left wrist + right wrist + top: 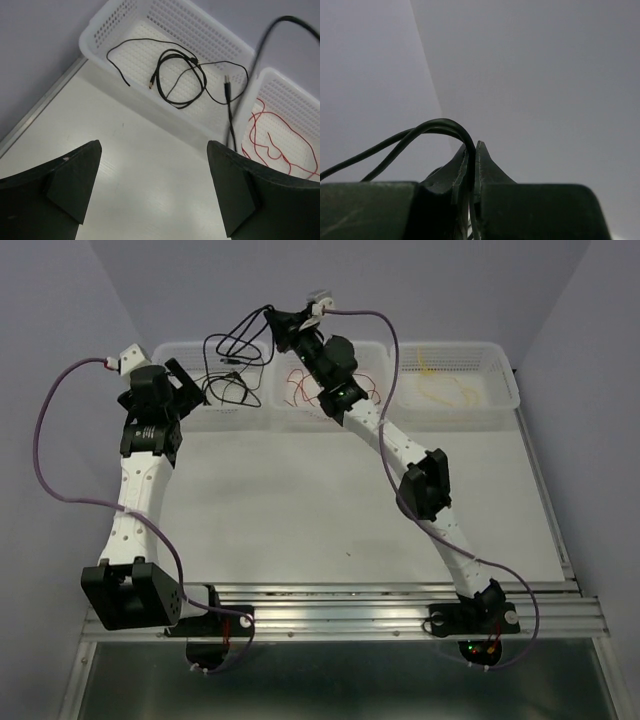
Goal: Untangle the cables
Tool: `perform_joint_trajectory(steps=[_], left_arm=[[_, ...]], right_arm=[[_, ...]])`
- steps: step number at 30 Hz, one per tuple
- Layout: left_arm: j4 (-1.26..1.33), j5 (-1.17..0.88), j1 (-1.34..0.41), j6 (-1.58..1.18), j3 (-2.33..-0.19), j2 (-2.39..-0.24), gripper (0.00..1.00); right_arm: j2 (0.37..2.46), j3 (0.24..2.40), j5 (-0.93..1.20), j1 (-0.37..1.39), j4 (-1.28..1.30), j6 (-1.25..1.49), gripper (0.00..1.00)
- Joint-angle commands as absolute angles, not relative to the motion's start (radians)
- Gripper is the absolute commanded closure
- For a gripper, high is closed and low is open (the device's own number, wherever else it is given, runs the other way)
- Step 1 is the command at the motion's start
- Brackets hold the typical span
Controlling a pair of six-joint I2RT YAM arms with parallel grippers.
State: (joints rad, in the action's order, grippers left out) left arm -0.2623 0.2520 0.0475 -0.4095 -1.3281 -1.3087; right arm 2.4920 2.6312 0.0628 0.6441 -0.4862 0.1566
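Note:
Black cables lie in the left white basket (pixel 172 348) and another hangs in the air. My right gripper (pixel 273 320) is shut on a raised loop of it above the gap between the left and middle baskets; in the right wrist view the cable (pixel 435 125) arches out of the closed gripper (pixel 472 147). The red cable (pixel 300 390) lies in the middle basket (pixel 385 348). The yellow cable (pixel 440 380) lies in the right basket (pixel 505 375). My left gripper (pixel 190 382) is open and empty, just in front of the left basket.
In the left wrist view the open left gripper (pixel 154 145) hangs over the bare table before the left basket (pixel 90 37), with the black coil (pixel 180 80) and red cable (pixel 270 140) beyond. Purple arm cables (pixel 45 430) loop by both arms. Walls stand close behind.

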Motion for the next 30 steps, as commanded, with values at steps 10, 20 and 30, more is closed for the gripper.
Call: perform_joint_trajectory(steps=[10,20,30], left_arm=[[0.158,-0.489,0.048,-0.408,-1.284,-1.236,0.01],[0.155,-0.577,0.048,-0.135,-1.451,-1.440,0.01],[0.225,-0.717,0.048,-0.227,-1.617,-1.557,1.00]], right_arm=[[2.359,2.508,-0.031,0.703,-0.538,0.092,0.99],[2.324,2.473,0.061,0.703,-0.528,0.155,0.99],[2.290,2.413,0.052,0.703,-0.462,0.086,0.99]])
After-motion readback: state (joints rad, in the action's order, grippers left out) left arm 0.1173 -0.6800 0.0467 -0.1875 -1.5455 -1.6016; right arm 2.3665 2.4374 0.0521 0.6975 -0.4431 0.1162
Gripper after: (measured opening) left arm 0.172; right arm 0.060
